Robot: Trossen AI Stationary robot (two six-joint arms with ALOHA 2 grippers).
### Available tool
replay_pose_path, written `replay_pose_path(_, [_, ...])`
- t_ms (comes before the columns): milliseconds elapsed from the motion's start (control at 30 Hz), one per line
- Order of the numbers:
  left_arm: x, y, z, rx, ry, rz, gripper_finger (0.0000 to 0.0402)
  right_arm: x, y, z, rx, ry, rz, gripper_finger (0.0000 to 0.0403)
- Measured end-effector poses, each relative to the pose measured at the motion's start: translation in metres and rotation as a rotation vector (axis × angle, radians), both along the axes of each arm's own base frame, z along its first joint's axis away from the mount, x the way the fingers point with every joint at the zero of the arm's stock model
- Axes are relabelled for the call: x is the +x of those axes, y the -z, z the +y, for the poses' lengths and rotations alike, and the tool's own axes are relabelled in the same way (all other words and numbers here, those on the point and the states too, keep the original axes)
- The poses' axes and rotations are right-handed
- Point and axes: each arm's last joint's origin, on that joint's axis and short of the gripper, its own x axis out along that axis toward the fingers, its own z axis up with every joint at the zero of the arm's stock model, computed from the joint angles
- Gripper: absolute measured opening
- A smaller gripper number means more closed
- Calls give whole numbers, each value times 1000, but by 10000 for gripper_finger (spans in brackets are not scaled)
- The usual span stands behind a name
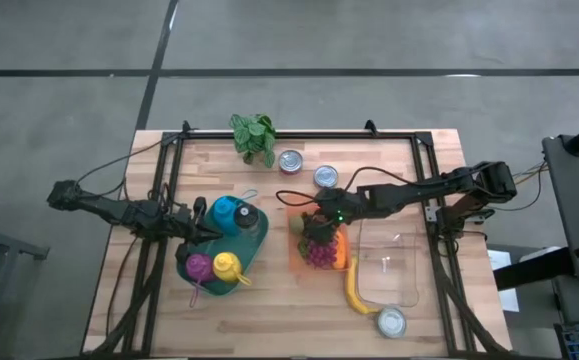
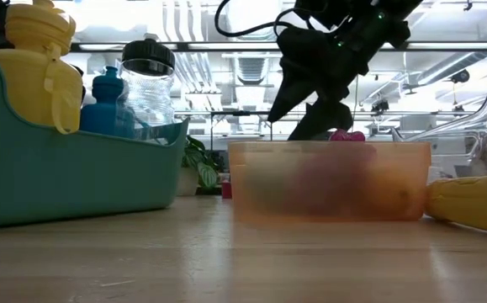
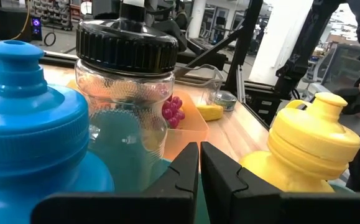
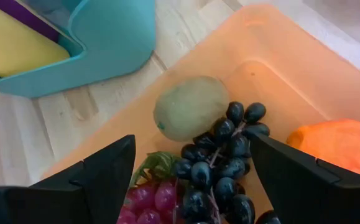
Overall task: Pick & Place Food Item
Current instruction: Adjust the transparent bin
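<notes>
The kiwi (image 4: 190, 107) you are working with lies in the orange bin (image 4: 304, 68), which sits near the middle of the counter (image 1: 269, 320). It touches a bunch of dark grapes (image 4: 220, 165) beside it. Reddish grapes (image 4: 148, 200) lie next to those, and an orange fruit (image 4: 335, 142) fills the bin's far side.

Your right claw (image 4: 189, 171) hangs directly over the bin with its jaws spread wide. It holds nothing; the kiwi and dark grapes show between the two fingers, untouched.

Your left claw (image 3: 199, 171) has its jaws pressed together and empty. It sits over the teal tray (image 1: 254, 245) toward the counter's left edge, facing a blue bottle (image 3: 30, 124), a clear jar with a black lid (image 3: 127, 99) and a yellow bottle (image 3: 310, 146).

Toward the counter's right edge you have a clear container (image 1: 389, 262), with a banana (image 1: 357, 292) just beside it. Two cans (image 1: 307, 168) and a leafy plant (image 1: 254, 135) stand near the back edge.
</notes>
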Motion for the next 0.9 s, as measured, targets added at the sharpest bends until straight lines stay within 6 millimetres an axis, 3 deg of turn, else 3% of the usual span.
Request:
replay_pose_path(433, [0,0,0,0,0,0,22,1,-19,-1,-25,12,-49,315])
replay_pose_path(633, [0,0,0,0,0,-1,22,-6,-51,1,-112,27,-50,315])
replay_pose_path(900, [0,0,0,0,0,0,22,-18,-99,26,-129,102,33,315])
